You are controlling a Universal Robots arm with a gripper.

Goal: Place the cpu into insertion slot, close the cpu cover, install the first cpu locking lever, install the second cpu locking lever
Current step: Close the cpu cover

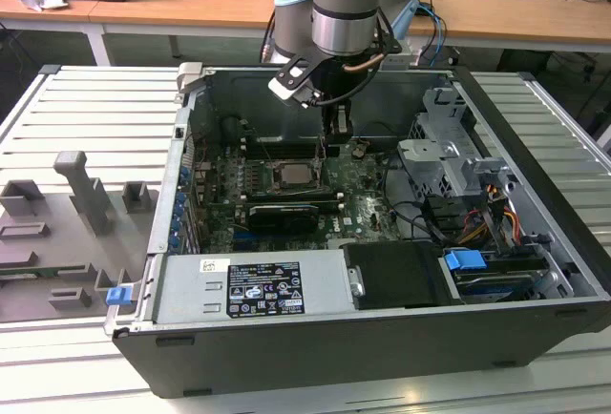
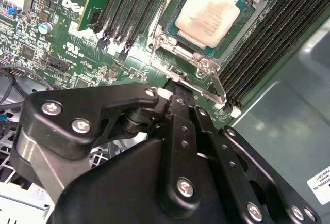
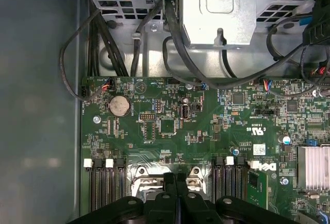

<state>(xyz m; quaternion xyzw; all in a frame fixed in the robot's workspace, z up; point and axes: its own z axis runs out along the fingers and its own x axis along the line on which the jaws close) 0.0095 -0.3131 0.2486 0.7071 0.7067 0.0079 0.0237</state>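
- tan-faced flat square cpu sits in the dark metal-rimmed insertion slot; likely light, stiff, fragile, best held by its edges
- black gripper, fingers pressed together, just beside that slot

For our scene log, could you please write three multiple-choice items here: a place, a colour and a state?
1. Where does the cpu lie? A on the drive cage; B in the insertion slot; C outside the case.
2. What colour is the motherboard? A green; B red; C white.
3. How is the tool? A wide open; B shut; C holding the cpu.
Answers: B, the chip sits framed in its socket; A, the board is green in both wrist views; B, its fingers meet in the first wrist view.
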